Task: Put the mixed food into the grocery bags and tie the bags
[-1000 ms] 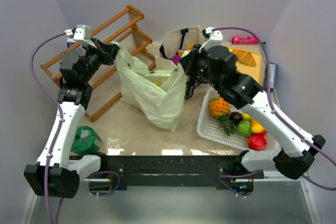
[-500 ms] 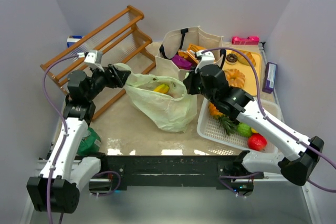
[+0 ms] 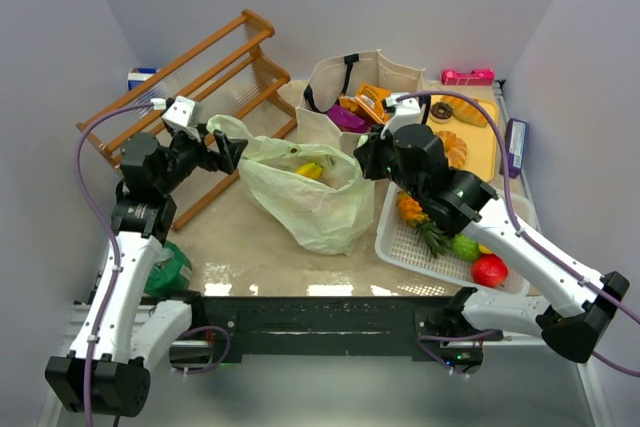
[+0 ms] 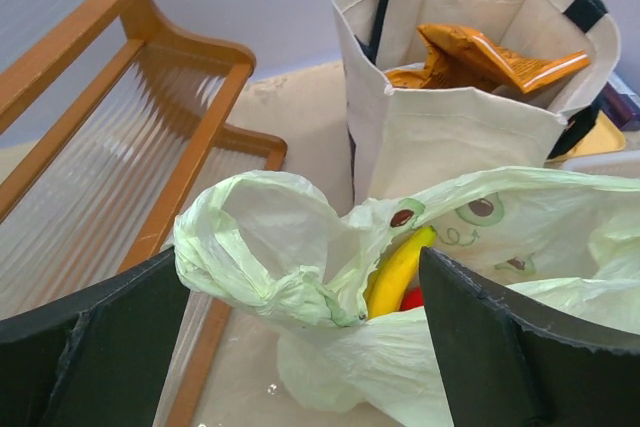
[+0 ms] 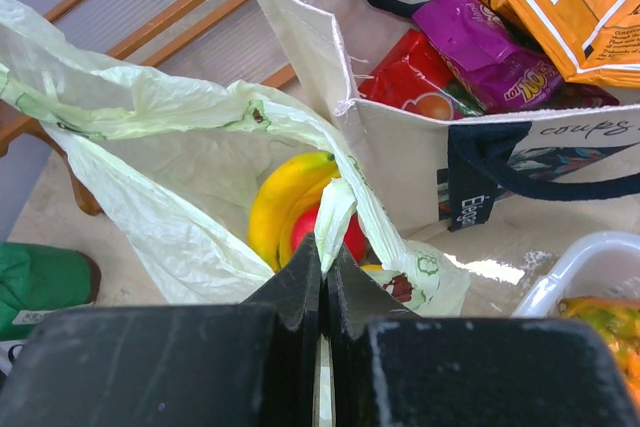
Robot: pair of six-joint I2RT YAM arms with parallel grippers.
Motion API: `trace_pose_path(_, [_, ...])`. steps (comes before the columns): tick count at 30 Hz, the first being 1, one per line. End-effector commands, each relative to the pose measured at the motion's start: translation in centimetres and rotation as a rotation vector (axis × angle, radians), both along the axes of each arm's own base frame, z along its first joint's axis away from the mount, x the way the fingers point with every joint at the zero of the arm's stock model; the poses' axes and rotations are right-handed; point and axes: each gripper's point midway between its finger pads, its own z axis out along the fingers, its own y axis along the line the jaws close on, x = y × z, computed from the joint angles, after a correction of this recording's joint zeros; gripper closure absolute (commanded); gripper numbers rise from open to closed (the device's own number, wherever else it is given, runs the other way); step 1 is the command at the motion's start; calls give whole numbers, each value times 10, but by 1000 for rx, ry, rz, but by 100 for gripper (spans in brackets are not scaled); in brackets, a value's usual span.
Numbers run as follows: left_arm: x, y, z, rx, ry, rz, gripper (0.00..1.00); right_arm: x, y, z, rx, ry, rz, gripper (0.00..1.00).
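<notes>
The pale green plastic bag point(image 3: 310, 197) slumps open on the table with a yellow banana point(image 3: 310, 169) and a red fruit point(image 5: 350, 232) inside. My left gripper point(image 3: 225, 147) is open. Its fingers straddle the bag's loose left handle point(image 4: 260, 247) without pinching it. My right gripper point(image 5: 322, 257) is shut on a strip of the bag's right rim, seen from above at the right gripper point(image 3: 365, 157). Behind stands the beige canvas tote point(image 3: 320, 125), holding orange point(image 5: 560, 7), purple point(image 5: 480, 47) and red point(image 5: 415, 82) snack packets.
A wooden rack point(image 3: 200, 77) leans at the back left. To the right, a white mesh basket point(image 3: 400, 242) holds a pineapple point(image 3: 415, 207) and other fruit. Donuts lie on a yellow tray point(image 3: 485, 132) behind it. A dark green bundle point(image 3: 165, 267) lies near the left arm's base.
Both arms came down and the lifted bag sank onto the table. My left gripper opened and let go of the left handle. The right stayed shut on the rim.
</notes>
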Motion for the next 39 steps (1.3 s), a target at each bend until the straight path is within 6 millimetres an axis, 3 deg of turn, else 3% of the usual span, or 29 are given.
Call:
trace_pose_path(1, [6, 7, 5, 42, -23, 34, 2, -1, -1, 18, 28, -27, 0, 100])
trace_pose_path(8, [27, 20, -12, 23, 42, 135, 20, -2, -4, 15, 14, -17, -7, 100])
trace_pose_path(9, [27, 20, -10, 16, 34, 137, 35, -3, -5, 15, 12, -15, -7, 100])
trace_pose_path(11, [26, 16, -13, -1, 35, 120, 50, -3, -8, 16, 6, -11, -17, 100])
trace_pose_path(12, [27, 11, -10, -22, 27, 99, 71, -4, -9, 16, 3, -8, -18, 98])
trace_pose_path(13, [24, 2, -12, -35, 33, 41, 81, -4, -11, 20, 2, -11, -27, 86])
trace_pose_path(14, [22, -4, -17, -55, 54, 15, 98, -6, -18, 17, -27, 5, -50, 74])
trace_pose_path(15, [23, -7, -12, -69, 32, -5, 100, -7, -24, 17, -43, 11, -67, 61])
trace_pose_path(16, [21, -11, -13, -78, 35, -30, 100, -9, -30, 24, -43, 8, -86, 34])
trace_pose_path(17, [20, -13, -15, -95, 34, -37, 100, -13, -46, 16, -97, 38, -135, 23])
trace_pose_path(19, [17, -15, -18, -115, 36, -41, 100, -21, -69, 25, -88, 58, -211, 6])
trace_pose_path(20, [16, -15, -22, -128, 47, -43, 100, -26, -88, 15, -136, 102, -257, 3])
trace_pose_path(22, [13, -18, -23, -138, 50, -56, 100, -30, -115, 12, -153, 138, -337, 1])
trace_pose_path(23, [13, -18, -25, -144, 59, -58, 100, -31, -141, 8, -157, 163, -410, 1])
trace_pose_path(25, [13, -19, -28, -142, 69, -60, 100, -31, -157, -3, -161, 200, -423, 1])
trace_pose_path(26, [13, -19, -31, -141, 79, -60, 100, -27, -179, -7, -154, 212, -493, 1])
trace_pose_path(28, [14, -17, -34, -133, 87, -46, 100, -20, -186, -30, -143, 271, -484, 1])
trace_pose_path(29, [13, -17, -36, -122, 92, -43, 100, -14, -204, -41, -117, 310, -531, 1])
trace_pose_path(30, [14, -15, -37, -114, 90, -27, 100, -13, -210, -59, -109, 361, -529, 4])
trace_pose_path(31, [13, -17, -38, -108, 93, -28, 100, -6, -205, -61, -48, 361, -485, 5])
trace_pose_path(32, [11, -17, -40, -97, 96, -26, 100, -2, -221, -68, -24, 372, -531, 5])
trace_pose_path(33, [11, -17, -39, -94, 92, -19, 100, -2, -222, -81, -27, 402, -523, 5])
trace_pose_path(35, [10, -19, -42, -91, 98, -23, 100, 0, -251, -96, -43, 431, -623, 3])
trace_pose_path(37, [9, -20, -41, -91, 98, -29, 100, -9, -278, -125, -142, 515, -743, 1])
trace_pose_path(39, [9, -22, -41, -91, 98, -35, 100, -12, -293, -130, -177, 538, -834, 1])
